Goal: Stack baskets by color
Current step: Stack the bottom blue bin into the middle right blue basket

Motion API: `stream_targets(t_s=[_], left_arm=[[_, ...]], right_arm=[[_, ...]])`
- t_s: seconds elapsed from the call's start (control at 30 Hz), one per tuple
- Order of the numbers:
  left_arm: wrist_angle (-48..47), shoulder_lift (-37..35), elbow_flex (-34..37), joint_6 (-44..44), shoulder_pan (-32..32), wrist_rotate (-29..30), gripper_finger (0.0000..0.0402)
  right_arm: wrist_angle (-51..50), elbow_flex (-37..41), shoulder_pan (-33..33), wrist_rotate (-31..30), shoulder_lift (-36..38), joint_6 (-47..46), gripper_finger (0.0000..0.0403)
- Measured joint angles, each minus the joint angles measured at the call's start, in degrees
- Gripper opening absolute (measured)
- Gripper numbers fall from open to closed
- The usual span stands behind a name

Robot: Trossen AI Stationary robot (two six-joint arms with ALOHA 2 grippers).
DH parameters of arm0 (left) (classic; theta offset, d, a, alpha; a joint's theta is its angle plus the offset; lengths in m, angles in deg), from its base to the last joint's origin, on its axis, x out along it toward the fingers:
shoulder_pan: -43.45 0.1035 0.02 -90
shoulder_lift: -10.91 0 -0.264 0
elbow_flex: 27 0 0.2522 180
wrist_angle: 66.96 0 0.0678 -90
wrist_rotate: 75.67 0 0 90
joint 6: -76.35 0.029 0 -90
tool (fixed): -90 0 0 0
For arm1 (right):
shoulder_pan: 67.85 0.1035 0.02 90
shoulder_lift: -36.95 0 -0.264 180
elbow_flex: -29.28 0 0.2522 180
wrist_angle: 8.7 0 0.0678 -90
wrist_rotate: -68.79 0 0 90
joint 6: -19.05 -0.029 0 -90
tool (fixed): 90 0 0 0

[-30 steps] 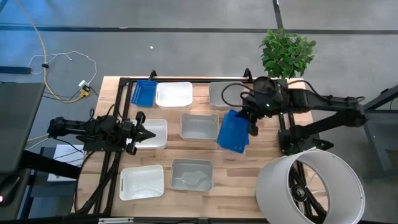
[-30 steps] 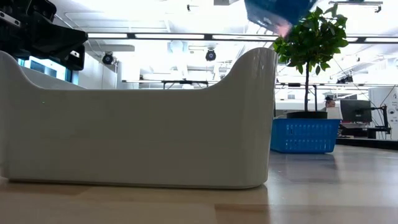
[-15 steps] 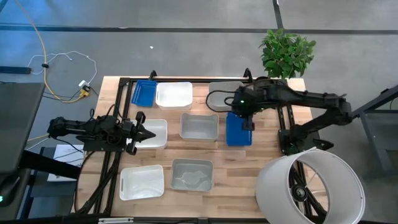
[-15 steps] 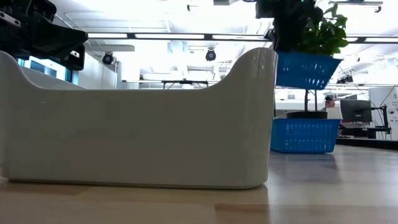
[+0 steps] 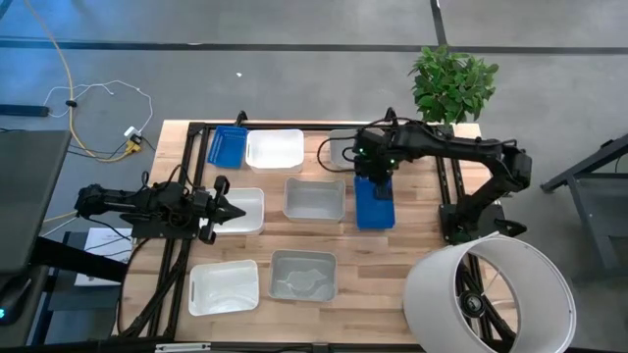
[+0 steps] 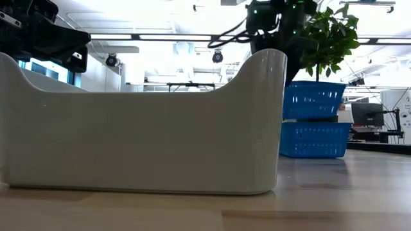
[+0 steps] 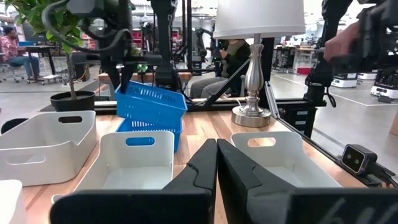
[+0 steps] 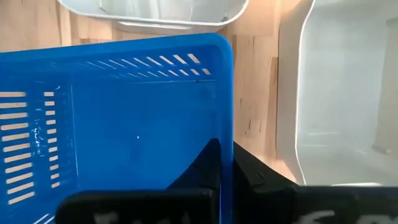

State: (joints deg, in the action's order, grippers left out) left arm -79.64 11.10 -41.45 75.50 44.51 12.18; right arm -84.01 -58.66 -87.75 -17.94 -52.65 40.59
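Observation:
My right gripper (image 5: 377, 175) is shut on a blue basket (image 5: 375, 201), which hangs just above a second blue basket (image 6: 314, 140) standing on the table right of centre. A third blue basket (image 5: 227, 145) sits at the far left. White baskets (image 5: 274, 150) (image 5: 224, 286) and grey baskets (image 5: 314, 199) (image 5: 302, 275) (image 5: 341, 147) rest on their bottoms around the table. My left gripper (image 5: 241, 211) waits shut and level above another white basket (image 5: 250, 208) at the left. My right gripper grips the held blue basket by the wall (image 8: 227, 106) at its far short end, with one finger (image 8: 205, 163) inside and the other (image 8: 252, 175) outside. The fingers come from above, pointing down. The basket hangs tilted, held end higher, over the lower blue basket (image 7: 149, 132); whether they touch I cannot tell.
A potted plant (image 5: 452, 82) stands at the far right corner and a big white lampshade (image 5: 491, 294) at the near right. Black frame rails (image 5: 186, 186) run along the table's left and far sides.
My right gripper has gone down and toward the table's left and far edges, tipping more steeply downward. The blue basket it holds has swung from a skewed slant into line with the blue basket on the table and sunk close above it.

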Motion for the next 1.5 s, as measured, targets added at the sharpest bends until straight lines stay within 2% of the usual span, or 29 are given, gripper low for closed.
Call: stream_targets(t_s=[0.13,0.33,0.4,0.63,0.77,0.9,1.5], left_arm=[[0.0,0.01,0.0,-0.01,-0.02,0.01,0.0001],[-0.01,0.01,0.0,0.0,0.0,0.01,0.0001],[0.0,0.02,0.0,0.0,-0.02,0.02,0.0001],[-0.01,0.01,0.0,-0.01,-0.01,0.02,0.0001],[-0.02,0.02,0.0,0.0,-0.02,0.01,0.0001],[0.0,0.02,0.0,0.0,0.0,0.02,0.0001],[-0.01,0.01,0.0,-0.01,-0.01,0.01,0.0]], right_arm=[[1.0,1.05,-1.62,0.4,0.24,-0.02,0.0],[5.28,8.66,-1.19,1.31,2.52,-1.67,0.0],[8.11,9.43,-0.91,1.35,3.9,-2.68,0.0],[7.02,10.19,-0.99,0.77,4.33,-2.88,0.0],[10.18,13.36,-0.98,3.71,4.33,-5.04,0.0],[12.04,16.41,-0.97,3.89,4.32,-6.56,0.0],[13.01,17.73,-0.97,3.82,4.33,-6.33,0.0004]])
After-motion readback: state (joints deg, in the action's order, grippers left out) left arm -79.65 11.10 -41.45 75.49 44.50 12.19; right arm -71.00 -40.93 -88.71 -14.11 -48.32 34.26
